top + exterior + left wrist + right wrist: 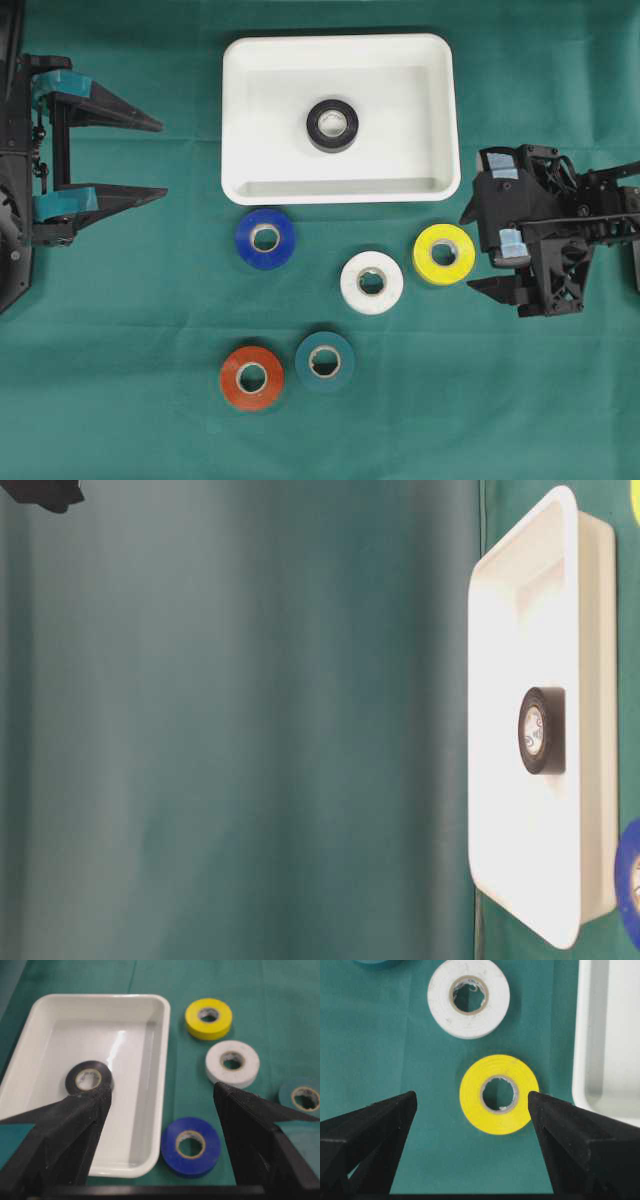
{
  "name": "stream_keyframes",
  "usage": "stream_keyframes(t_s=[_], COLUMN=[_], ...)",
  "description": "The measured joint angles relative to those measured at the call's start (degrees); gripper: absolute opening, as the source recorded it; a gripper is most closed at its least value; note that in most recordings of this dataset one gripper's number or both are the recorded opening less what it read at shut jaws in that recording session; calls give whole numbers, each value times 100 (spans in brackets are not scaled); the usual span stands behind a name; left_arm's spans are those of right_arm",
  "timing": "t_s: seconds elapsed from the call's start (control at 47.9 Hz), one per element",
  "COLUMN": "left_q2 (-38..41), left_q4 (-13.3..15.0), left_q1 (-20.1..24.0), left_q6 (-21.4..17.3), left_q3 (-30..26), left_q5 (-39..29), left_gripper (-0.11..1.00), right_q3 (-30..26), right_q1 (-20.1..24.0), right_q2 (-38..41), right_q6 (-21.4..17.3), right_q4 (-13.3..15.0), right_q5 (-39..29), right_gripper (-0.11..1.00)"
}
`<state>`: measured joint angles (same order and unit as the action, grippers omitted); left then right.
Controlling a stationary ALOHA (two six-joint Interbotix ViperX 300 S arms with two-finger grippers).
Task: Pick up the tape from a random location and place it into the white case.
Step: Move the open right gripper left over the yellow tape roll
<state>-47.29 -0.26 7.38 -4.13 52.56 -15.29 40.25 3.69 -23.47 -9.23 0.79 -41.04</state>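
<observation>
On the green cloth (120,400), seen from above, the white case (340,55) lay flat near the top. A black tape roll (332,125) sat inside the case, close to its middle. Below the case were five more rolls. The blue roll (265,238) was just under the case's bottom left corner. The yellow roll (444,253) was under the case's bottom right corner. The white roll (371,282) lay below the case, between those two. The red roll (251,378) and the teal roll (324,361) were side by side, farther below the case. The left gripper (163,160) was off to the left of the case, spread wide with nothing in it. The right gripper (480,255) was to the right of the case, near the yellow roll, and also spread wide and empty.

In the table-level view, turned on its side, the case (575,600) showed the black roll (540,730) resting inside it.

In the left wrist view, the gripper fingers (75,1125) stood far apart. The case (167,1025) held the black roll (89,1078), and the blue roll (190,1146) lay just beside the case.

In the right wrist view, the fingers (375,1125) stood wide apart. The yellow roll (499,1094) lay between them on the cloth, next to the case (582,1035)
</observation>
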Motion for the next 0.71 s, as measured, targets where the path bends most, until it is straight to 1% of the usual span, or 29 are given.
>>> stream_keyframes(t_s=[0.48, 0.709], left_q2=[0, -9], left_q4=[0, 0], left_q1=[0, 0], left_q6=[0, 0], left_q3=[0, 0], left_q5=[0, 0], left_gripper=[82, 82], right_q3=[-9, -9], right_q1=[0, 0], right_q2=[18, 325], right_q6=[-18, -9], right_q4=[0, 0], right_q5=[9, 44], right_gripper=[90, 90])
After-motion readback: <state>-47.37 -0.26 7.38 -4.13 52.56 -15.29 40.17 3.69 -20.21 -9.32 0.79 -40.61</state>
